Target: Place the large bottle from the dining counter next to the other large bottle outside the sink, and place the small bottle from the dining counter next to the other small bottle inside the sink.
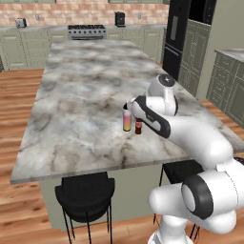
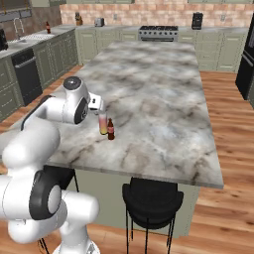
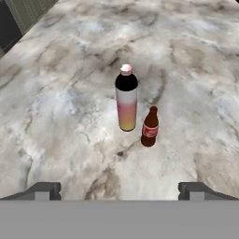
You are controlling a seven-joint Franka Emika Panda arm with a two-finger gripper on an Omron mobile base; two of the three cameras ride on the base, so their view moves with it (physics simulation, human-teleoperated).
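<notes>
**Open gripper poised short of the two bottles on the dining counter**

The large bottle (image 3: pixel 126 103) is seen standing upright on the dining counter (image 1: pixel 81 90), near the edge closest to the robot. Its long axis is vertical, with the dark shoulder and pale cap at the top and the pink-to-yellow body below. The small bottle (image 3: pixel 150 127), brown with a red label, is placed just beside it, slightly nearer the hand and to the right as the hand view shows it; a narrow gap is seen between the two in that view.

The gripper (image 3: pixel 119 189) is held wide open with nothing between its fingertips (image 3: pixel 44 190). In the hand view both bottles lie ahead of the gripper and roughly centred between its fingertips, the large one a little right of centre. In the left base view the hand is seen just beside the large bottle (image 1: pixel 127 119), on the robot's side of it.

It is judged that a straight advance is called for, kept slightly left so that the small bottle is not knocked.

No wording can be read on either label; the small bottle's red band is too blurred.

The sink (image 2: pixel 35 37) and a dark bottle (image 2: pixel 48 27) beside it are seen far off along the wall counter in the right base view.
</notes>
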